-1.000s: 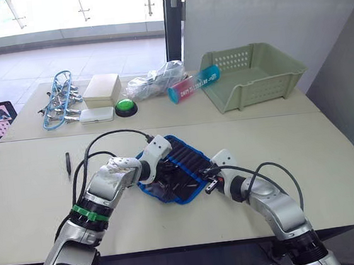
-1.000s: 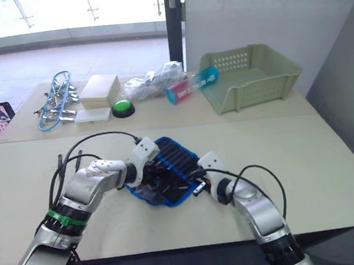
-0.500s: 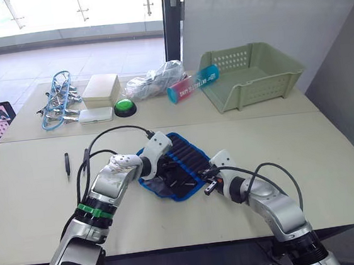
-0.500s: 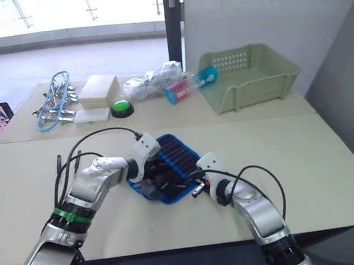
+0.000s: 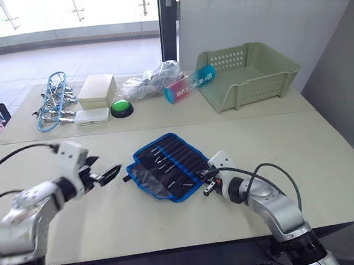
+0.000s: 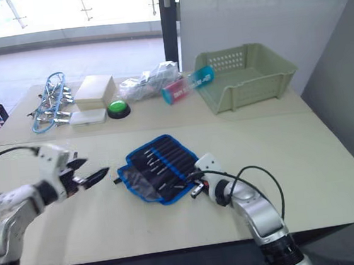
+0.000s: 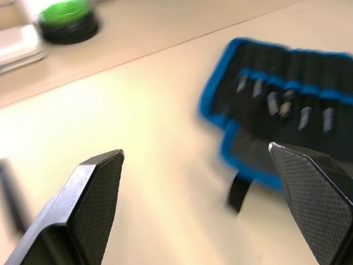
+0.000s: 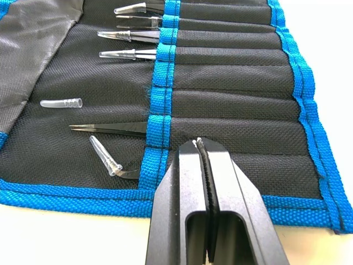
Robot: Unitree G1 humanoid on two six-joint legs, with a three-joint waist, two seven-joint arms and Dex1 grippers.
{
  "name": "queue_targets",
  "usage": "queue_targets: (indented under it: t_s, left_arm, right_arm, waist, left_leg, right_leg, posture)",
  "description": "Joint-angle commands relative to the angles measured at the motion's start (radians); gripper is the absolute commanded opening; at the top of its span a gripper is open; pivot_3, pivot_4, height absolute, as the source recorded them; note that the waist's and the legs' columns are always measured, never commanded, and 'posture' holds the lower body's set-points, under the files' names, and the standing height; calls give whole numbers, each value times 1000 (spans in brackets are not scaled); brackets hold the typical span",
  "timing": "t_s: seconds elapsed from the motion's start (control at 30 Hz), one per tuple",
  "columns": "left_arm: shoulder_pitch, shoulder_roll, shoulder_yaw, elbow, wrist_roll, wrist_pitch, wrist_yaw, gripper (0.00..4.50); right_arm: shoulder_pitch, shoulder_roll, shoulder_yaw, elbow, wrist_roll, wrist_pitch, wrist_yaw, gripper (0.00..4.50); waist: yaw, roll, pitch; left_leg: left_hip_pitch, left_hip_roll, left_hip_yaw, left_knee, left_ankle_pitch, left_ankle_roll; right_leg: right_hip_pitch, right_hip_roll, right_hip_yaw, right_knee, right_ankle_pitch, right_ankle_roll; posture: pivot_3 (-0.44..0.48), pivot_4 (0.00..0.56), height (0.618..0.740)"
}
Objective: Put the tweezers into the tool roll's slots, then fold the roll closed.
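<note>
The tool roll lies open on the table, black with blue edging, its strap trailing off its left end. Several tweezers sit in its slots with their tips showing, some under clear caps; a bare black one lies lower down. My right gripper is shut, empty, its tips resting on the roll's near right edge. My left gripper hangs open over bare table, left of the roll and apart from it; its fingers are spread wide.
Along the back stand a green basket, a teal and pink tube, a plastic bag, a green button, a white box and silver tools in a blue ring. A loose clear cap lies on the roll.
My left gripper has let go and opened, and the left arm has pulled away leftward off the roll. The right gripper has stayed put on the roll's edge.
</note>
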Motion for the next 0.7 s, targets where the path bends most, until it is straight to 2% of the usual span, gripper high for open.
queue_targets:
  t_s: [0.03,0.1,0.17,0.37,0.5,0.7]
  left_arm:
    - [195,-29,153,-116,30,-113,35,4476]
    - [306,-61,211,-135,56,-177,58,4476]
    - [386,-118,303,-153,-22,-180,48,4476]
    - [531,-249,468,-202,-146,-227,76,4476]
    - [603,-268,499,-212,-160,-238,101,4476]
    - [627,-267,473,-216,-172,-239,139,4476]
  right_arm:
    - [47,-19,8,55,-12,21,2,0]
    - [52,-22,7,56,-10,17,7,0]
    - [56,-24,8,60,-10,12,11,0]
    - [61,-23,13,73,-9,-9,26,0]
    - [59,-21,13,78,-7,-12,33,0]
    - [43,-14,17,96,-9,-19,40,0]
  waist:
    - [0,0,0]
    - [7,0,0]
    - [11,-1,0]
    - [15,-3,-2]
    - [14,-3,-2]
    - [12,-3,-2]
  left_leg:
    - [0,0,0,0,0,0]
    - [0,0,0,0,-2,4]
    - [0,0,0,0,-3,5]
    - [1,0,-1,0,-4,5]
    - [1,0,-1,0,-4,6]
    - [1,0,-1,0,-4,6]
  right_leg:
    - [0,0,0,-2,0,0]
    - [0,0,0,-3,0,0]
    - [0,0,0,-3,0,0]
    - [1,0,0,-3,0,0]
    - [1,0,-1,-3,0,0]
    - [1,0,-1,-3,0,-1]
  posture:
    - [0,150,716]
    - [0,150,716]
    - [0,150,716]
    - [0,150,716]
    - [0,150,716]
    - [0,150,716]
